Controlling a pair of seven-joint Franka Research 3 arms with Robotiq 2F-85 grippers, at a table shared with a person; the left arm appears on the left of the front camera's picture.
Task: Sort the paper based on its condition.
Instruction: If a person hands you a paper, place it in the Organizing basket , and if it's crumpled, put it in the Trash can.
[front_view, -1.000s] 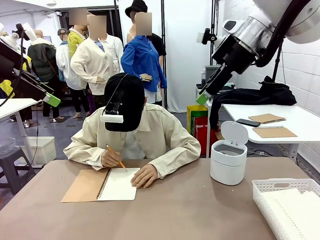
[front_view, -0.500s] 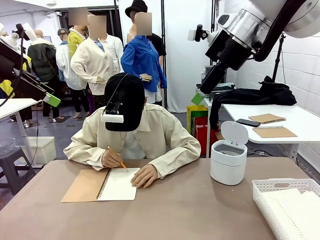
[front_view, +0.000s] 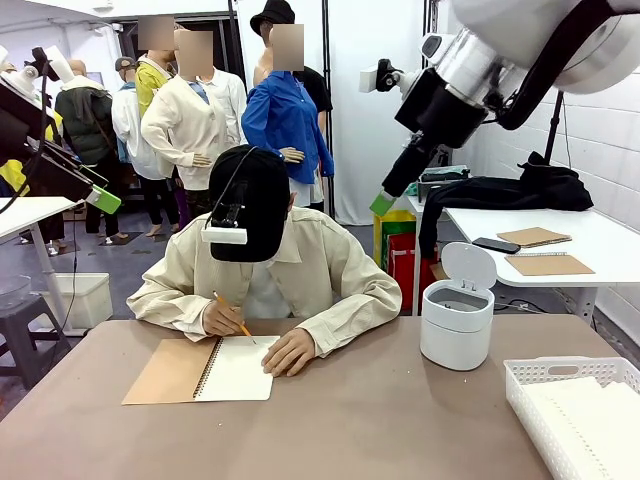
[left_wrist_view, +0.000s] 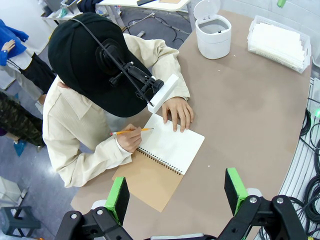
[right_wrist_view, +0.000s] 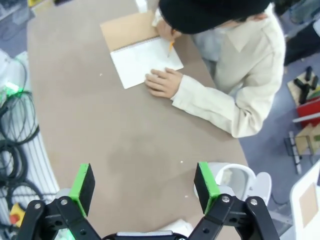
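Notebook (front_view: 200, 370) under person's hands (front_view: 290, 352).

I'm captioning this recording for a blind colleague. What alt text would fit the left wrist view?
Seen from above, a person in a black cap and cream jacket writes with a pencil in an open spiral notebook on a brown table. The left pincer hangs open above the table's near edge, and a white lidded bin and a white basket of paper stand beyond.

One notebook (front_view: 200, 370), one bin (front_view: 457, 320), one basket (front_view: 575, 410).
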